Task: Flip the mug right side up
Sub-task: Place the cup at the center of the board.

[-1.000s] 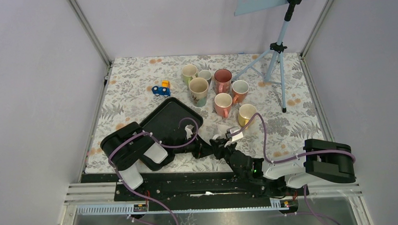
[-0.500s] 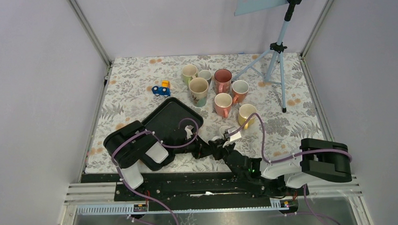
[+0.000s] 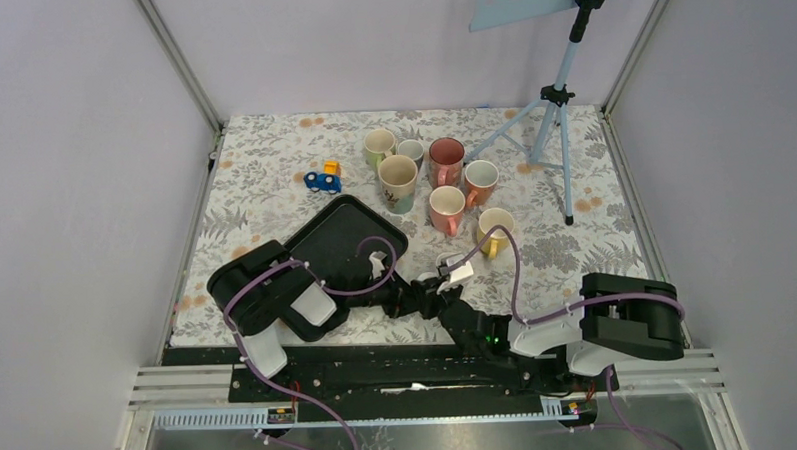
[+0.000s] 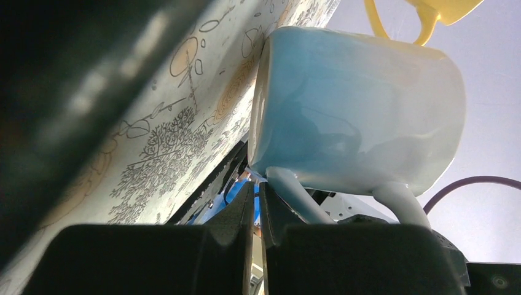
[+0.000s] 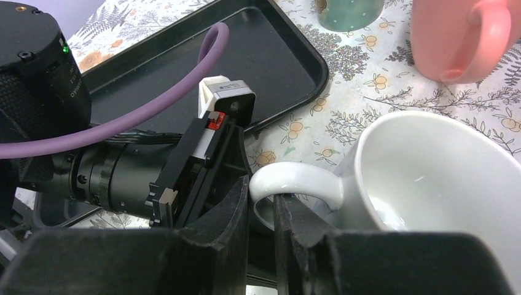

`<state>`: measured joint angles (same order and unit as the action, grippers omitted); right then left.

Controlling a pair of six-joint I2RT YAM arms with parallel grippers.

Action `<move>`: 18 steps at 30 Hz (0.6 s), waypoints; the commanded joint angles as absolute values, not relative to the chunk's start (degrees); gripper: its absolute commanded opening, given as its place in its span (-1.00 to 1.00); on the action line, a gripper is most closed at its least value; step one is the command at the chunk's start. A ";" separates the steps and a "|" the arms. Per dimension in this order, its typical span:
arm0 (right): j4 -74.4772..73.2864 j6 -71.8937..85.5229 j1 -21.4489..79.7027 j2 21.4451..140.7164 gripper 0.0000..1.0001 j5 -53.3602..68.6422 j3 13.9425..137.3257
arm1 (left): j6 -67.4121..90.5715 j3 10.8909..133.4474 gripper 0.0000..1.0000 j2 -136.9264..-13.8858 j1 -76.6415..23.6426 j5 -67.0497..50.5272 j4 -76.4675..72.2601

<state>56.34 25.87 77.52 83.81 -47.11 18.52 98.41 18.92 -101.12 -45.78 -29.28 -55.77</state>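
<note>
— Pale-blue mug (image 4: 356, 104): where does it sit?
— On the floral cloth (image 5: 375, 83), just right of the black tray (image 5: 258, 49). My left gripper (image 4: 257, 192) has its jaws nearly together, nothing between them. My right gripper (image 5: 261, 203) pinches the white handle (image 5: 295, 180).
</note>
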 commanded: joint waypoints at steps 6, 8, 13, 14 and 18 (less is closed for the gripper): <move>53.09 28.52 78.49 89.04 -0.71 -47.83 21.59 | 97.13 19.08 -0.80 -99.91 -43.18 -28.89 -58.85; 53.04 27.67 78.40 89.53 -0.70 -48.59 22.35 | 96.97 18.86 -0.80 -100.02 -42.68 -29.28 -59.00; 53.92 26.59 77.92 92.60 -0.65 -49.22 24.55 | 96.32 18.89 -0.80 -100.11 -41.47 -30.20 -58.88; 54.33 26.56 77.96 93.54 -0.64 -49.33 25.10 | 96.13 18.90 -0.80 -100.18 -41.27 -30.46 -58.65; 55.97 26.62 77.90 96.84 -0.60 -49.64 26.82 | 95.74 18.57 -0.80 -100.07 -40.48 -31.01 -58.46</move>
